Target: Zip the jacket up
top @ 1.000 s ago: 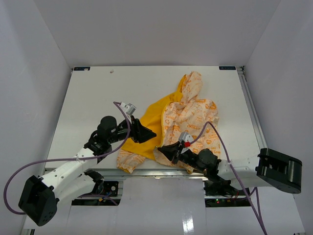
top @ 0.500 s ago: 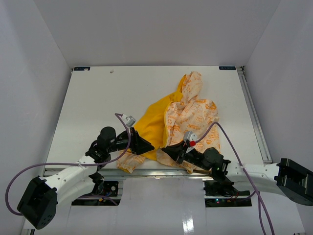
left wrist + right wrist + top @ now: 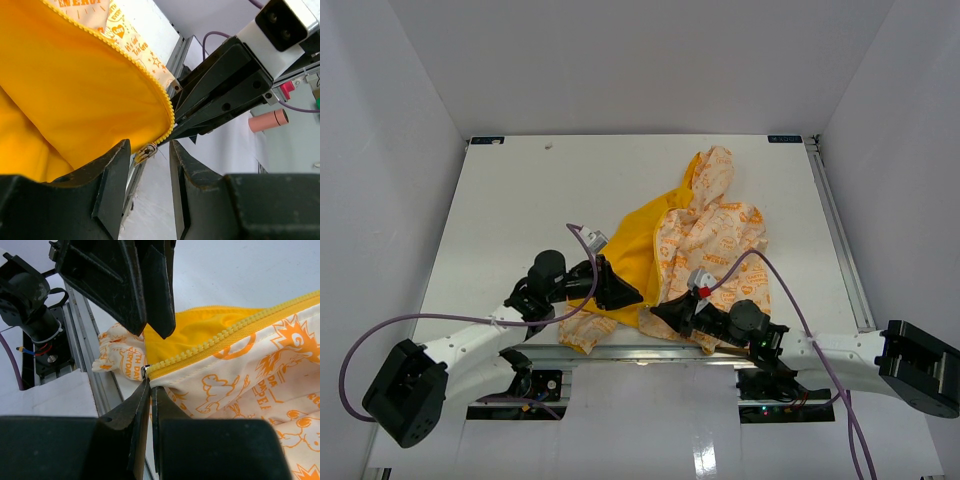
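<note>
The cream jacket (image 3: 715, 235) with orange print lies open on the table, its yellow lining (image 3: 635, 250) facing up. In the left wrist view, the left gripper (image 3: 149, 150) is open, and the metal zipper slider (image 3: 144, 153) at the end of the yellow zipper edge (image 3: 150, 80) sits between its jaws without being pinched. My right gripper (image 3: 150, 382) is shut on the jacket's bottom corner (image 3: 210, 385), right under the end of its zipper teeth (image 3: 220, 342). The two grippers face each other tip to tip near the table's front edge, the left (image 3: 625, 293) beside the right (image 3: 660, 312).
A crumpled sleeve (image 3: 582, 330) lies at the front edge under the left arm. The metal rail (image 3: 620, 352) of the table's near edge runs just below both grippers. Purple cables (image 3: 775, 290) loop over the arms. White walls enclose the table.
My left gripper has moved toward the table's front edge, up to the right gripper's tip. The right arm has shifted a little while keeping its hold on the jacket corner.
</note>
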Robot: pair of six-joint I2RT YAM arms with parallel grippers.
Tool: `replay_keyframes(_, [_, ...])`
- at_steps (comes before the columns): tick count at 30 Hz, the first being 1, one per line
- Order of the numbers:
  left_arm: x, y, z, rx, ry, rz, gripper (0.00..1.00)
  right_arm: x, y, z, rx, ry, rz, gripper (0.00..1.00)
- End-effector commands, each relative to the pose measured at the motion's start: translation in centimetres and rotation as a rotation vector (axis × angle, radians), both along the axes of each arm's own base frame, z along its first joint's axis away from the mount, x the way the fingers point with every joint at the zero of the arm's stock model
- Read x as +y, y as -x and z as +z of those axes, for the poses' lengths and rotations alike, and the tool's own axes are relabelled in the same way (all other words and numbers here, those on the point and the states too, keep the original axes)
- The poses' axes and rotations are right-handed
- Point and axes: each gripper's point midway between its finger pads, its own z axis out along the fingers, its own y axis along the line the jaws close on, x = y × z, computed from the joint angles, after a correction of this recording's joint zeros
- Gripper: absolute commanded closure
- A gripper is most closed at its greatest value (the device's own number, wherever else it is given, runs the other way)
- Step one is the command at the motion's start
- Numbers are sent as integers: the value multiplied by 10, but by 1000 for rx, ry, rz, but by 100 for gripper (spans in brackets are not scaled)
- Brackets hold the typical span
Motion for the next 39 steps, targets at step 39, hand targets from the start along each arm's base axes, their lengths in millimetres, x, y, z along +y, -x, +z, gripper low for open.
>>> replay_keyframes(39, [-22,1,-31,-13,-86,0,89,1,-23,32,49,-143,-129,92])
